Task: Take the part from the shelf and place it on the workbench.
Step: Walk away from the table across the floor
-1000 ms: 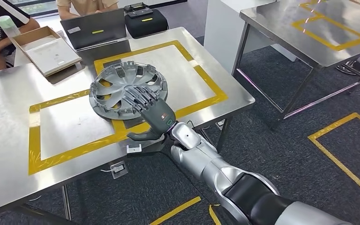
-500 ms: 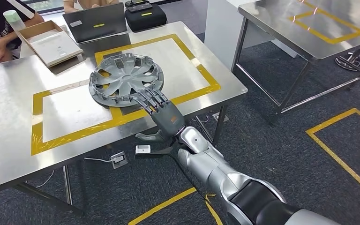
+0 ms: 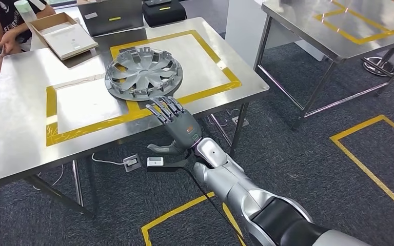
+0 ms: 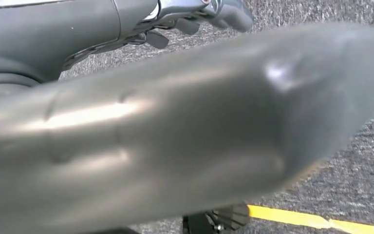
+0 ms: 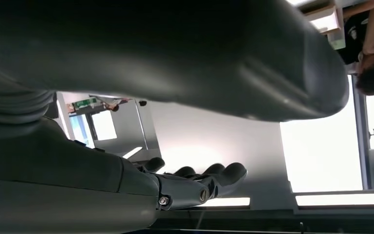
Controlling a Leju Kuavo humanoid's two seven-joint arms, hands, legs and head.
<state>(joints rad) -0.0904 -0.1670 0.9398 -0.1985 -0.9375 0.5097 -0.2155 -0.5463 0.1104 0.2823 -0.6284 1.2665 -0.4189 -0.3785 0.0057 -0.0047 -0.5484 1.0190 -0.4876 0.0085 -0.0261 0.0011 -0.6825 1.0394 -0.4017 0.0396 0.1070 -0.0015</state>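
Wheel cover (image 3: pixel 144 73) flat on table (image 3: pixel 25 128), released.
Right robot hand (image 3: pixel 177 124) empty, fingers spread, just short of its rim; left robot hand (image 4: pixel 185 131) blurred, grasp unclear.

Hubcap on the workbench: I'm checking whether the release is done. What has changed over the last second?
The right robot hand has let go of the hubcap and drawn back toward the robot; its fingers, which lay on the rim a second ago, are now spread and clear of it, over the table edge. The camera also shifted. The hubcap stays flat on the yellow tape, and the box stays at the far corner.
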